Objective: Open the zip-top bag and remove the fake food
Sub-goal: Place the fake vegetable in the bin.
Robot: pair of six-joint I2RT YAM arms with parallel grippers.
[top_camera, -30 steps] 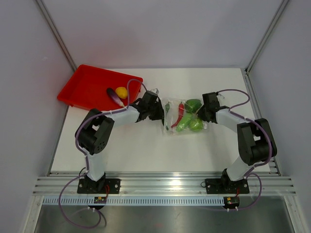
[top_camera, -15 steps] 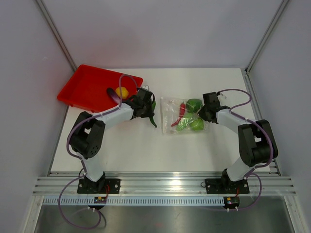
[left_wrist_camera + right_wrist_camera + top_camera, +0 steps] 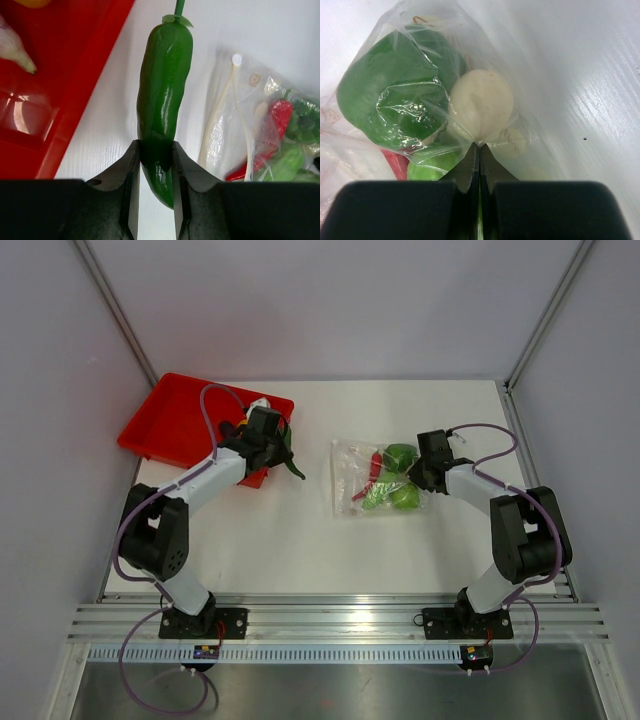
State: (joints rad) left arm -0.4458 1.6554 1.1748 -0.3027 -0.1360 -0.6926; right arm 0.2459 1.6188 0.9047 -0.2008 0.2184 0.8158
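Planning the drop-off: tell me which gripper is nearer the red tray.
Left. The left gripper, holding a green pepper, hangs at the red tray's edge; the right gripper sits well apart from it, shut on the zip-top bag.

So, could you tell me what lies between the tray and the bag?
Only the green pepper in the left gripper, over bare table; the left wrist view shows it.

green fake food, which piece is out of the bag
The long green pepper held by the left hand; the other green pieces lie inside the zip-top bag.
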